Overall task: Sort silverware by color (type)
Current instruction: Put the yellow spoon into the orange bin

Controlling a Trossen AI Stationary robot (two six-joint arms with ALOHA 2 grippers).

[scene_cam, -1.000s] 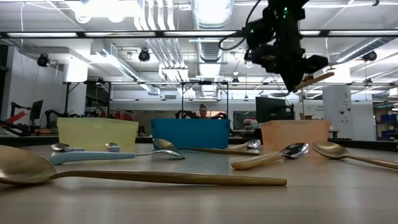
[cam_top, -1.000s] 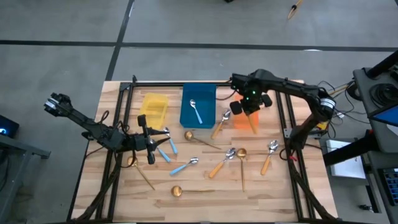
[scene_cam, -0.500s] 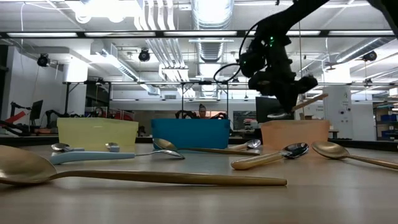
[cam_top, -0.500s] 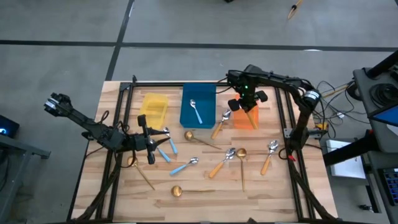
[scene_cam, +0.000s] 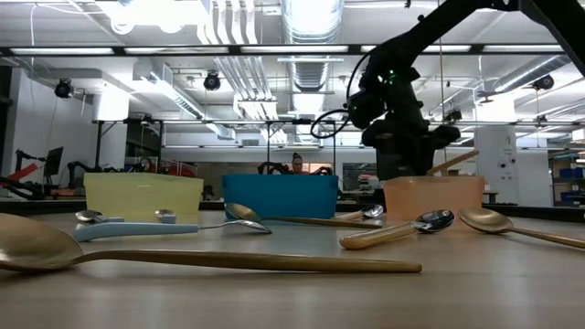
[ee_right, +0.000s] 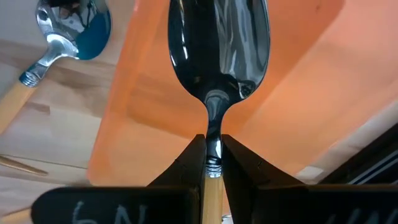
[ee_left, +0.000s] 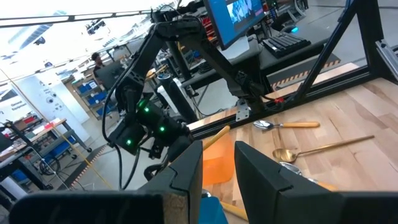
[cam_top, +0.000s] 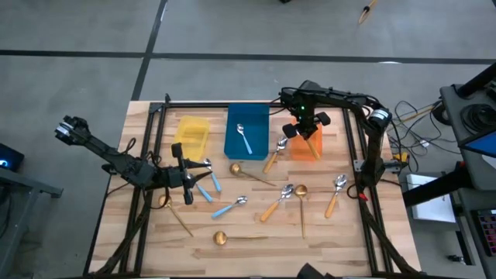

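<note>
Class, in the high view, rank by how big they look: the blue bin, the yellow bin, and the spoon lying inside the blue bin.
1. Blue bin, largest.
2. Yellow bin, clearly smaller.
3. Blue-handled spoon inside the blue bin, smallest.
All sit on the table, so distance barely skews this.

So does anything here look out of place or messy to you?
Nothing looks broken or spilled. One orange-handled silver spoon rests its bowl on the table just right of the blue plastic bin. The right gripper, shut on another orange-handled spoon, hangs over the orange plastic bin.
</note>
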